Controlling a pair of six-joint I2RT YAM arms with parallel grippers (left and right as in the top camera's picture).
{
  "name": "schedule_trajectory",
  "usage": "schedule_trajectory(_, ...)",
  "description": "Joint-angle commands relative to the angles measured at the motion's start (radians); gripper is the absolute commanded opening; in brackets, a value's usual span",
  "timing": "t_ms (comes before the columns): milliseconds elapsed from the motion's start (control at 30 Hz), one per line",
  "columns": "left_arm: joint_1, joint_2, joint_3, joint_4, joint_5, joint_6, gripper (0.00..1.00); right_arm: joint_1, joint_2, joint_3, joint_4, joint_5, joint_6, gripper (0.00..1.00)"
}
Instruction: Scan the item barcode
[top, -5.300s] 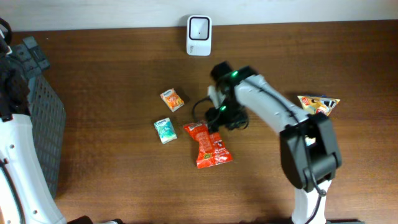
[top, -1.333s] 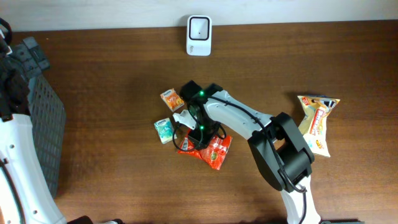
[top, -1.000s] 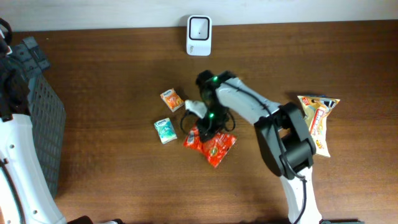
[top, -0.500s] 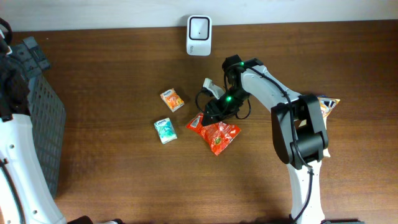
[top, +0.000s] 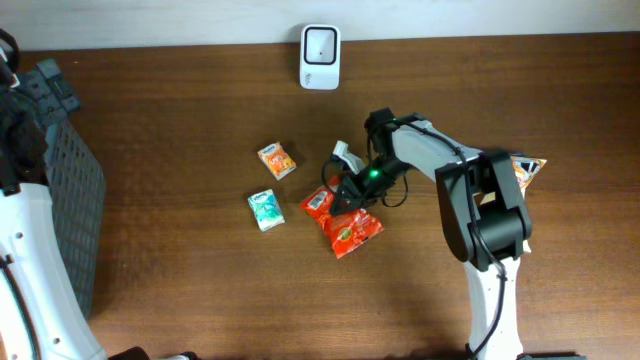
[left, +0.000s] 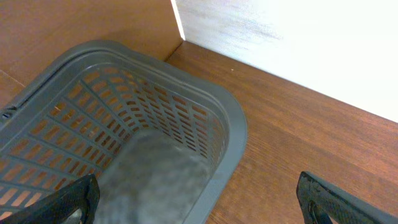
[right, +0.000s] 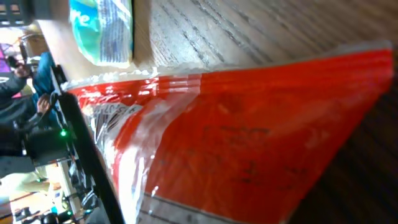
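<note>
The right gripper (top: 347, 195) sat at the top edge of the red snack bag (top: 345, 228). It looked pinched on that edge, but its fingers were hard to see from above. In the right wrist view the red snack bag (right: 249, 143) filled much of the picture. What looked like a barcode could be made out on the left part of the bag in that view. The print on the bag was too blurry to read. A yellow snack bag (top: 530, 166) on the right was mostly hidden behind the right arm. The left gripper (left: 202, 199) was spread wide and held nothing. Only its two dark tips showed at the bottom corners, above the grey basket (left: 230, 124).

The red snack bag was shiny and crinkled, with a clear patch and a ridged seam at one end. It lay near the middle of the wooden table (top: 180, 290), well apart from the white scanner (top: 320, 45) at the back edge. A teal packet (top: 265, 210) lay near its left side, and an orange packet (top: 277, 160) lay farther up.

Half a second before, the bag had been a little more to the right and turned another way. The teal and orange packets had not moved. About a second before, the yellow bag had been in plain view.
</note>
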Motion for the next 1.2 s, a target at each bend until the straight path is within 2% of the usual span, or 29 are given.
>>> schedule_trajectory(0,0.002,0.0,0.001,0.001,-0.004,0.009,0.99,-0.048,0.008,-0.012,0.007,-0.07,-0.035,0.15)
schedule_trajectory(67,0.002,0.0,0.001,0.001,-0.004,0.009,0.99,-0.061,0.008,-0.011,0.007,-0.083,-0.035,0.16)
schedule_trajectory(100,0.002,0.0,0.001,0.001,-0.004,0.009,0.99,-0.064,0.008,-0.011,0.006,-0.081,-0.035,0.2)
schedule_trajectory(200,0.002,0.0,0.001,0.001,-0.004,0.009,0.99,-0.065,0.006,-0.002,0.002,-0.082,-0.035,0.2)
schedule_trajectory(333,0.002,0.0,0.001,0.001,-0.004,0.009,0.99,-0.065,-0.035,0.083,-0.074,-0.098,-0.033,0.08)
schedule_trajectory(433,0.002,0.0,0.001,0.001,-0.004,0.009,0.99,-0.065,-0.102,0.186,-0.175,-0.097,-0.03,0.04)
schedule_trajectory(600,0.002,0.0,0.001,0.001,-0.004,0.009,0.99,-0.065,-0.239,0.335,-0.256,-0.058,-0.03,0.05)
schedule_trajectory(733,0.002,0.0,0.001,0.001,-0.004,0.009,0.99,-0.065,-0.319,0.403,-0.256,0.023,0.034,0.08)
schedule_trajectory(1167,0.002,0.0,0.001,0.001,-0.004,0.009,0.99,-0.043,-0.36,0.416,-0.241,0.098,0.078,0.1)
